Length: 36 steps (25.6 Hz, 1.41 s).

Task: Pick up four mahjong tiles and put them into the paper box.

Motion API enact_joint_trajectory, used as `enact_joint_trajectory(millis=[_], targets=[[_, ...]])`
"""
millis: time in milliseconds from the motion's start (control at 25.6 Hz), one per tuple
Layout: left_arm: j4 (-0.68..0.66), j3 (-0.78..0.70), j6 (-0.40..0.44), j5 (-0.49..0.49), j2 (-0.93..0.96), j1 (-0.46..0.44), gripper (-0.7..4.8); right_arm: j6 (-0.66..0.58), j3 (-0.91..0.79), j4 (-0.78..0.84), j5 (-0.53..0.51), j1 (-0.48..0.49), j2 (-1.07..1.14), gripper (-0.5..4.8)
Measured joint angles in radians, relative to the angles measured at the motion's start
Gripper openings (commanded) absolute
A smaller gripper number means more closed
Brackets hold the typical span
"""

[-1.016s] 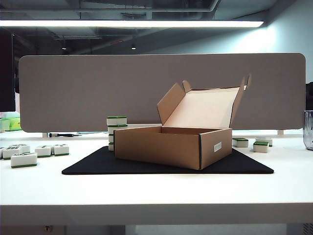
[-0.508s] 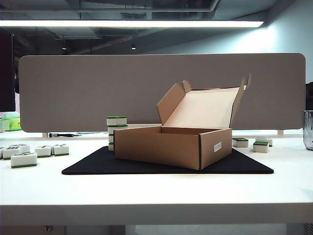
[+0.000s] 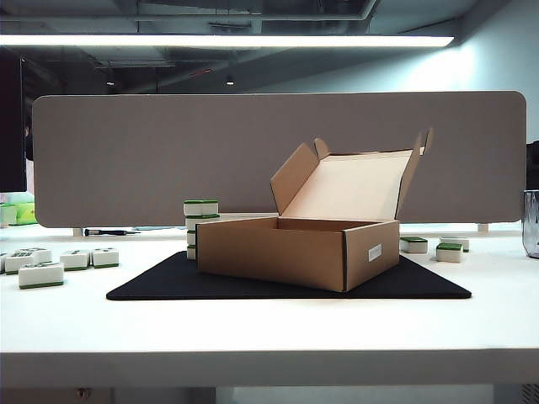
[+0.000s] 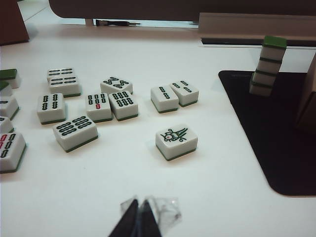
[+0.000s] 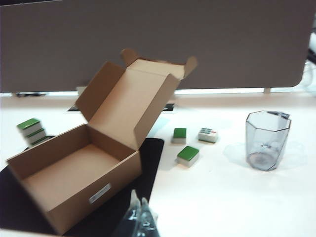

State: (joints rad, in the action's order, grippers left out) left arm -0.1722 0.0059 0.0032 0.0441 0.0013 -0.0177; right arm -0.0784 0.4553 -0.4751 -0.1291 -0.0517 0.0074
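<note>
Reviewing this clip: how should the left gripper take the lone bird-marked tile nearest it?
From above, the shut left gripper opening its fingers across the bird tile to grip its short sides. It lies flat, face up, clear of neighbouring tiles, so both sides look free.

The paper box point(image 3: 296, 251) stands open on the black mat point(image 3: 168, 282), flap lid upright, apparently empty. Mahjong tiles point(image 4: 176, 141) lie scattered face-up left of the mat; a stack point(image 4: 266, 65) stands at the box's left side, and three more tiles point(image 5: 188, 154) lie to its right.

Each claw point(image 4: 138, 216) point(image 5: 138, 212) has slim black fingers under clear wrap.
</note>
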Motion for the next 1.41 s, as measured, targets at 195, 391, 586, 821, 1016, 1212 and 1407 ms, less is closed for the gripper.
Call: enact_joint_trajectory(millis=[195, 391, 586, 821, 1016, 1212, 1407], targets=[[0.0, 0.0, -0.001, -0.002, 0.0, 0.0, -0.05, 0.0, 0.116, -0.171, -0.124, 0.0, 0.003, -0.02], [0.0, 0.0, -0.001, -0.002, 0.0, 0.0, -0.05, -0.002, 0.232, -0.328, -0.189, 0.0, 0.003, -0.01], [0.0, 0.0, -0.001, -0.002, 0.0, 0.0, -0.05, -0.003, 0.363, -0.44, -0.262, 0.0, 0.004, -0.01], [0.0, 0.0, -0.001, -0.002, 0.0, 0.0, -0.05, -0.003, 0.474, -0.507, -0.339, 0.0, 0.005, -0.01], [0.0, 0.0, -0.001, 0.02, 0.0, 0.0, -0.05, -0.003, 0.483, -0.553, -0.342, 0.0, 0.005, -0.01], [-0.032, 0.024, -0.039, 0.074, 0.0, 0.0, -0.05, -0.003, 0.482, -0.563, -0.343, 0.001, 0.005, -0.01], [-0.04, 0.093, -0.045, 0.121, 0.001, 0.0, -0.06, -0.003, 0.481, -0.563, -0.343, 0.002, 0.005, -0.01]])
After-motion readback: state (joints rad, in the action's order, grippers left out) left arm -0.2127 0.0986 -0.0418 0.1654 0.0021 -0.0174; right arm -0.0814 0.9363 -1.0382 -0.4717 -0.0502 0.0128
